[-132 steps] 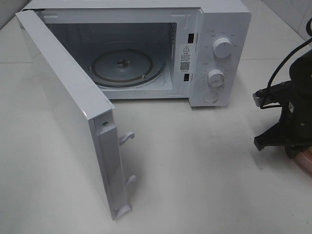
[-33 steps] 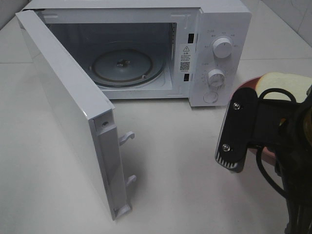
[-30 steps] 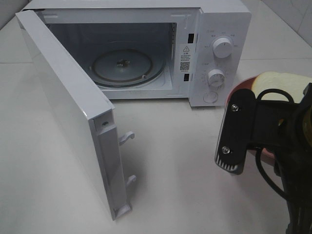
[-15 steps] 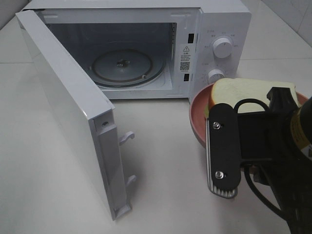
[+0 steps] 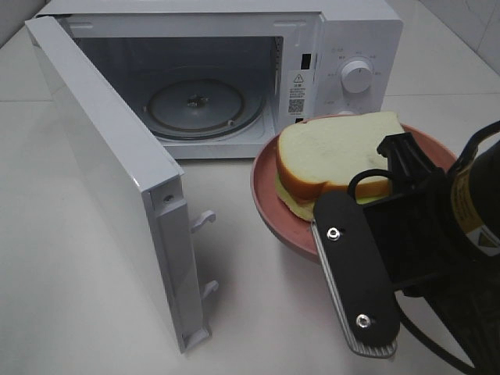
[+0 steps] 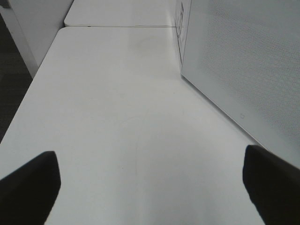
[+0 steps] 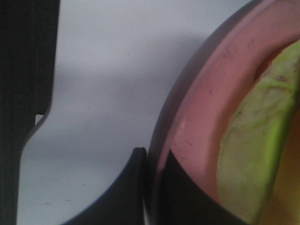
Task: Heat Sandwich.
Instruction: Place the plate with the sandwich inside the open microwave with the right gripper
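Pinching the near-right rim of one round pink plate (image 5: pixel 264 205) with the right pincer (image 7: pixel 151 187), fingertips pressed onto the rim from both sides. Carries one sandwich (image 5: pixel 340 156) on that plate, lying flat, pale bread face up, green and orange filling showing along the near-left side. Runs its long axis roughly left to right, one short edge turned left toward the open door (image 5: pixel 101 164). Sits in front of the one microwave (image 5: pixel 351 23), just right of the cavity mouth, hiding the lower control panel; shows one knob (image 5: pixel 356 76) above the bread. Counted besides: one glass turntable (image 5: pixel 195 105) inside, two latch hooks (image 5: pixel 205 220) on the door's free edge. Leaves open desk (image 5: pixel 258 328) between door edge and plate. Spreads the left pincer (image 6: pixel 150 185) wide above bare desk, gripping nothing.
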Motion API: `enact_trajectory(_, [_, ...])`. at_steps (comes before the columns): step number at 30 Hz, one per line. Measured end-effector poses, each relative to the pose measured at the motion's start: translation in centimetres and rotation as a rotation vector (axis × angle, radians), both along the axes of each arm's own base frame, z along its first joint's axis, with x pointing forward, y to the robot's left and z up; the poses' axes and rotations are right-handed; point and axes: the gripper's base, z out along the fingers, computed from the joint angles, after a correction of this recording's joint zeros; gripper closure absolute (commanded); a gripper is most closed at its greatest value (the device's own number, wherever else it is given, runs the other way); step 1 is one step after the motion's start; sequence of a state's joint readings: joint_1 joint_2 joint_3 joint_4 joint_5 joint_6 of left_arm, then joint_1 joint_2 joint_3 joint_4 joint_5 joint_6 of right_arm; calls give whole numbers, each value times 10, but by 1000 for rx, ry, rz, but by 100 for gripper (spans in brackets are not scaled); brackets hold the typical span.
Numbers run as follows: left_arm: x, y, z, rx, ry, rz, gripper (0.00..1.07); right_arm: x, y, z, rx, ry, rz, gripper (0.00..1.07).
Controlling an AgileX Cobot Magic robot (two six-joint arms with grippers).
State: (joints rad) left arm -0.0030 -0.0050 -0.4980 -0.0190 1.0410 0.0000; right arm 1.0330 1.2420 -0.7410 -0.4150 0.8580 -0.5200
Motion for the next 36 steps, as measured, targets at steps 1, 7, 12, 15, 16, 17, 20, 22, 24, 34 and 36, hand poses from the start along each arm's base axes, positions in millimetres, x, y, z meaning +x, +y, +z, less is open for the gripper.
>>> enact_trajectory(1, [0, 0, 0, 0, 0, 0, 7, 0, 1, 0, 11, -4, 6, 107])
enact_trajectory(7, [0, 0, 0, 0, 0, 0, 7, 1, 4, 0, 3, -20, 103, 107])
enact_trajectory(12, [0, 0, 0, 0, 0, 0, 7, 3, 3, 0, -27, -26, 176, 107])
enact_trajectory(15, [0, 0, 0, 0, 0, 0, 7, 12, -2, 1, -30, -31, 201, 107])
enact_trajectory(16, [0, 0, 0, 0, 0, 0, 7, 12, -2, 1, -30, -31, 201, 107])
enact_trajectory(17, [0, 0, 0, 0, 0, 0, 7, 14, -3, 0, -31, -30, 209, 107])
enact_trajectory(20, [0, 0, 0, 0, 0, 0, 7, 20, -6, 0, -31, -29, 248, 107])
enact_trajectory(22, [0, 0, 0, 0, 0, 0, 7, 23, -7, 0, -23, -27, 281, 107])
enact_trajectory(24, [0, 0, 0, 0, 0, 0, 7, 28, -10, 1, -13, -32, 321, 107])
enact_trajectory(34, [0, 0, 0, 0, 0, 0, 7, 40, -21, -1, 11, -5, 417, 107])
enact_trajectory(36, [0, 0, 0, 0, 0, 0, 7, 41, -22, -1, 12, -5, 427, 107])
